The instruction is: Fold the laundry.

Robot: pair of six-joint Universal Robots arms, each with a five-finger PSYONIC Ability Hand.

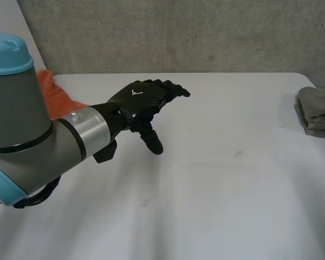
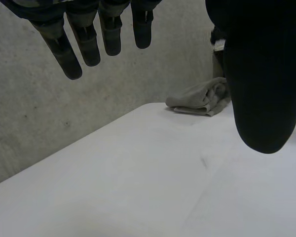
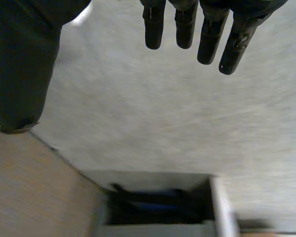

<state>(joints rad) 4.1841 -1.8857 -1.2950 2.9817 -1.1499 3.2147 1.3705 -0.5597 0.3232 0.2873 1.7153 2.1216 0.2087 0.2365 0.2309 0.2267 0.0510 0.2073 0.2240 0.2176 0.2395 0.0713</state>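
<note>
- Left hand (image 1: 141, 100) hangs over the table (image 1: 216, 184), just left of centre. Its fingers are stretched out and relaxed, its thumb points down, and it grasps nothing.
- Orange cloth (image 1: 57, 97) lies bunched at ten o'clock on the table, partly hidden behind the left arm (image 1: 21, 135).
- Towel (image 1: 318, 111), grey and folded, sits at two o'clock by the table's edge, well apart from the left hand.
- Right hand (image 3: 186, 24) has straight fingers set apart from the thumb, released and holding nothing.
</note>
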